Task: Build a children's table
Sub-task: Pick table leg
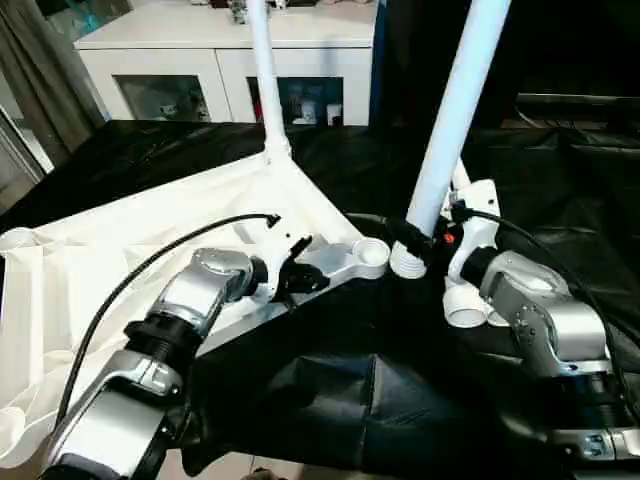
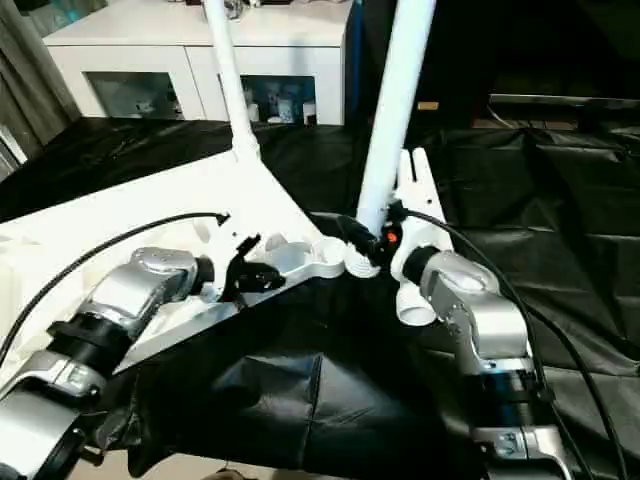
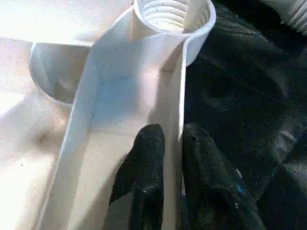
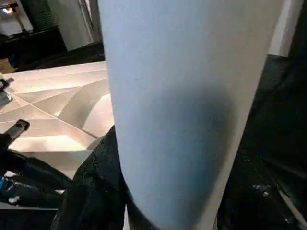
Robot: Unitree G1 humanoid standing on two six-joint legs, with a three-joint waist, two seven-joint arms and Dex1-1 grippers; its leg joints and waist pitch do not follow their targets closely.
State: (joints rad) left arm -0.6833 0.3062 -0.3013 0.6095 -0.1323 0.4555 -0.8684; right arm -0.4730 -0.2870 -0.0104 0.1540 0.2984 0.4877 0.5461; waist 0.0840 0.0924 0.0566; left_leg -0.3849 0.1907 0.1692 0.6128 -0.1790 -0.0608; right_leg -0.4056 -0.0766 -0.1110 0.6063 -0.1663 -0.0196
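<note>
The white table top [image 1: 130, 250] lies upside down on black cloth, ribbed side up. One white leg [image 1: 265, 80] stands in its far corner. My left gripper [image 1: 295, 272] is shut on the top's rim [image 3: 178, 96], just behind the empty threaded corner socket [image 3: 175, 14]. My right gripper [image 1: 415, 238] is shut on a second white leg [image 1: 450, 120], which is held nearly upright and leans slightly. That leg's ribbed foot [image 1: 407, 262] hangs right beside the socket [image 1: 370, 250], not inside it. In the right wrist view the leg [image 4: 192, 96] is very close.
Another loose leg's open end [image 1: 465, 312] lies on the cloth under my right wrist. A white glass-door cabinet [image 1: 200, 60] stands behind the work. Black cloth [image 1: 330, 400] covers the work table, and a grey curtain [image 1: 40, 70] hangs at the left.
</note>
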